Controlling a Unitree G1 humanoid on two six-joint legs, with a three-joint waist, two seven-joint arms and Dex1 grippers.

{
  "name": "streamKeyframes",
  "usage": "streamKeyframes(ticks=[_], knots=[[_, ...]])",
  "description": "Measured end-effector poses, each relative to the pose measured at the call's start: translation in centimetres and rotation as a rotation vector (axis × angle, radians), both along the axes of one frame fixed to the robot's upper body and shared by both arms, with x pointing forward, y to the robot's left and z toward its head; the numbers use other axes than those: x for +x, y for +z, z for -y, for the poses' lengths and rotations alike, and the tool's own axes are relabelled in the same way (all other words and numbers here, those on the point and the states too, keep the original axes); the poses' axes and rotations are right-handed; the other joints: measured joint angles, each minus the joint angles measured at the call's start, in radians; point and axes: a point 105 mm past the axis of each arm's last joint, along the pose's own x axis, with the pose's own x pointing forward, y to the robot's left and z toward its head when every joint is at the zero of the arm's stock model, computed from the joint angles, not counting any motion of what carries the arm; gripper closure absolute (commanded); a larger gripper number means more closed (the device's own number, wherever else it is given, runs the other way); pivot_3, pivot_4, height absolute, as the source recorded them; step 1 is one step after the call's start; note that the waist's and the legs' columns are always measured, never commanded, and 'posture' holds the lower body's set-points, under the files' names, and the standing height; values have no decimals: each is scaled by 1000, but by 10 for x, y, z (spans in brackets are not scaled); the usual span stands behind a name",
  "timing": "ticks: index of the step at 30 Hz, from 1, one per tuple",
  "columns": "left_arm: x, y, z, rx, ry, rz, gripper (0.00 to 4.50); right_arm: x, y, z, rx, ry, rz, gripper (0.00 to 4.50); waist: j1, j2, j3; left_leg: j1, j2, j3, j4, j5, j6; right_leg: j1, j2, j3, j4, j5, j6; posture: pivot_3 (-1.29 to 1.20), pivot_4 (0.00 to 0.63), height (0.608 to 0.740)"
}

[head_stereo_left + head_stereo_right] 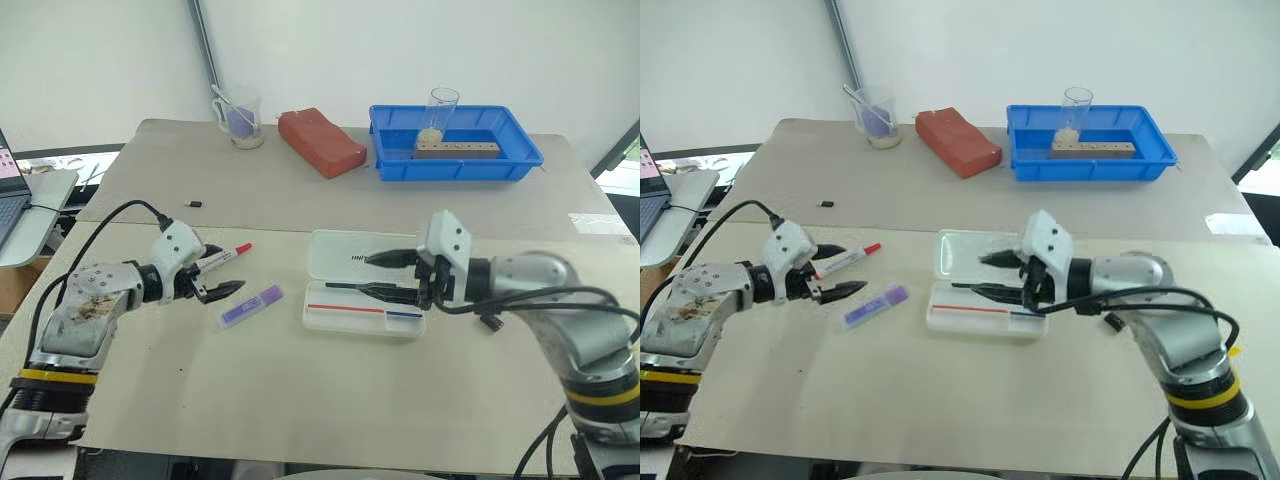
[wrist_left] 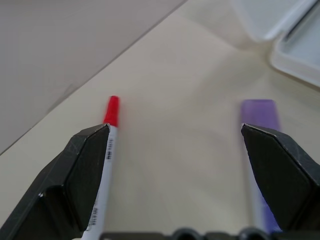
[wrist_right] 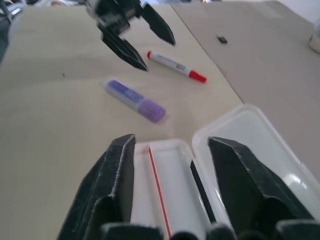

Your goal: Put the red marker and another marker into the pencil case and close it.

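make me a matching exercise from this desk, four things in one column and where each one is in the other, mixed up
Things:
1. red marker
2. purple highlighter
3. pencil case
4. glass beaker

Places or states:
A. standing in the blue tray
B. lid open, below the right gripper
C. on the table between the red marker and the pencil case
D. lying beside the open left gripper, red cap pointing away from it

Pairs: 1-D, 2-C, 3-B, 4-A
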Motion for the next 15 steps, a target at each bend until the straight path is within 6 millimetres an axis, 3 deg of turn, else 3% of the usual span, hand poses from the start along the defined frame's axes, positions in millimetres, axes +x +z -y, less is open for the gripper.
streamKeyframes(ticks=[2,3,5,10,13,15], knots=[[6,-9,-12,1,59,-15,0,-2,22,-5,32,25,32,176,-1,0,0,0,0,0,-1,0,0,0,1,0,1,0,0,0,150,740],[9,-15,-19,8,83,-28,0,-2,30,-8,46,31,38,73,-4,0,0,0,1,0,-1,0,0,0,1,0,1,0,0,0,150,740],[14,-23,-30,10,121,-51,0,-2,46,-16,73,39,52,73,-7,0,0,-1,1,0,-2,0,0,-2,1,-1,1,0,-1,0,150,740],[16,-41,-35,-29,132,-130,0,-7,55,-24,75,63,36,73,-3,0,0,-2,1,1,-1,0,0,-2,0,-1,1,0,-1,0,150,740],[22,-42,-36,-42,134,-142,832,-9,56,-26,71,65,38,0,1,0,0,0,1,1,-1,0,0,-4,0,-3,1,0,-1,0,150,740],[24,-42,-40,-41,141,-140,1727,-9,55,-26,71,56,39,0,0,0,-1,0,1,1,-1,0,0,-2,0,-3,1,1,-1,0,150,740]])
